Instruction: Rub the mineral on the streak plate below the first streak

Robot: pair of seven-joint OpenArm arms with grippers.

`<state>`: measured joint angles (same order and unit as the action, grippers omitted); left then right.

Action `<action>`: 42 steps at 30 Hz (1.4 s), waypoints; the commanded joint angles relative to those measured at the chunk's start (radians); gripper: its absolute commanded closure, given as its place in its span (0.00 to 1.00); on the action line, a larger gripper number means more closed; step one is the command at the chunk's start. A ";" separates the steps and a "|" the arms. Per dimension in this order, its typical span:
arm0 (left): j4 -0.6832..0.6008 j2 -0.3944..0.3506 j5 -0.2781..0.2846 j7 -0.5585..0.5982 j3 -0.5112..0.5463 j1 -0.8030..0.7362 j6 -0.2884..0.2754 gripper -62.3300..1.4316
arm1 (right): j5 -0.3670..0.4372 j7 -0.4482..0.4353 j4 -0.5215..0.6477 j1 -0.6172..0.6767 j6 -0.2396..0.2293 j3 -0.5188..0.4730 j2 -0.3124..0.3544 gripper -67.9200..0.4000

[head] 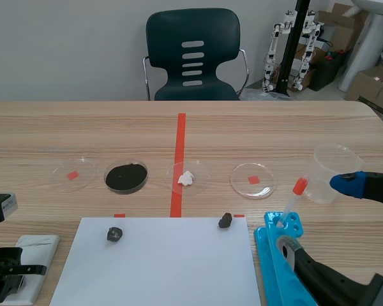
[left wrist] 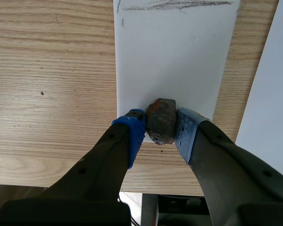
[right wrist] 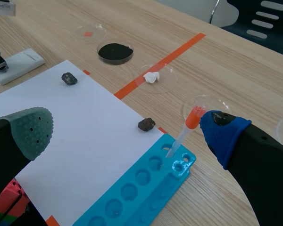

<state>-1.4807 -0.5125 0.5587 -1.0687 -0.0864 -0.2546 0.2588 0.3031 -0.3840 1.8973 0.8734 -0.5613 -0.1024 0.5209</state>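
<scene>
Left hand [left wrist: 159,131] pinching brown mineral [left wrist: 161,121] at near edge of white streak plate [left wrist: 174,61] on the table [left wrist: 47,70]. First streak [left wrist: 177,5] lies at plate's far end, well apart. Right hand [right wrist: 127,129] spread wide, near blue well tray [right wrist: 137,188]

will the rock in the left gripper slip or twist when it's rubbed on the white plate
The mineral looks lumpy and rough, so the left gripper's soft pads should hold it. Its uneven faces may still let it pivot under drag. The streak plate shows no clamp and might slide.
</scene>
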 commanded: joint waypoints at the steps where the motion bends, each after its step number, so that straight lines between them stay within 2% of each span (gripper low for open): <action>1: -0.008 -0.001 0.000 0.004 0.008 0.003 -0.001 0.87 | 0.014 -0.015 0.015 -0.009 0.000 0.001 0.000 0.00; 4: -0.008 -0.001 0.011 0.006 0.008 0.003 -0.005 0.87 | 0.014 -0.015 0.015 -0.009 0.000 0.001 0.000 0.00; 10: -0.008 -0.001 0.088 0.034 0.008 0.003 -0.046 0.87 | 0.014 -0.015 0.015 -0.009 0.000 0.001 0.000 0.00; 14: -0.008 -0.001 0.110 0.041 0.008 0.003 -0.057 0.87 | 0.014 -0.015 0.015 -0.009 0.000 0.001 0.000 0.00; 17: -0.008 -0.001 0.076 0.039 0.008 0.003 -0.047 0.87 | 0.014 -0.015 0.015 -0.009 0.000 0.001 0.000 0.00; 24: -0.008 -0.001 -0.084 -0.009 0.008 0.003 0.032 0.87 | 0.014 -0.015 0.015 -0.009 0.000 0.001 0.000 0.00; 29: -0.008 -0.001 -0.122 -0.017 0.008 0.003 0.045 0.87 | 0.014 -0.015 0.015 -0.009 0.000 0.001 0.000 0.00; 32: -0.008 -0.001 -0.090 -0.015 0.008 0.003 0.041 0.87 | 0.014 -0.015 0.015 -0.009 0.000 0.001 0.000 0.00; 42: -0.008 -0.001 0.106 0.056 0.008 0.003 -0.034 0.87 | 0.014 -0.015 0.015 -0.009 0.000 0.001 0.000 0.00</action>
<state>-1.4803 -0.5102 0.6506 -1.0206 -0.0864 -0.2550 0.2302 0.3031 -0.3840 1.8973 0.8734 -0.5613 -0.1024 0.5209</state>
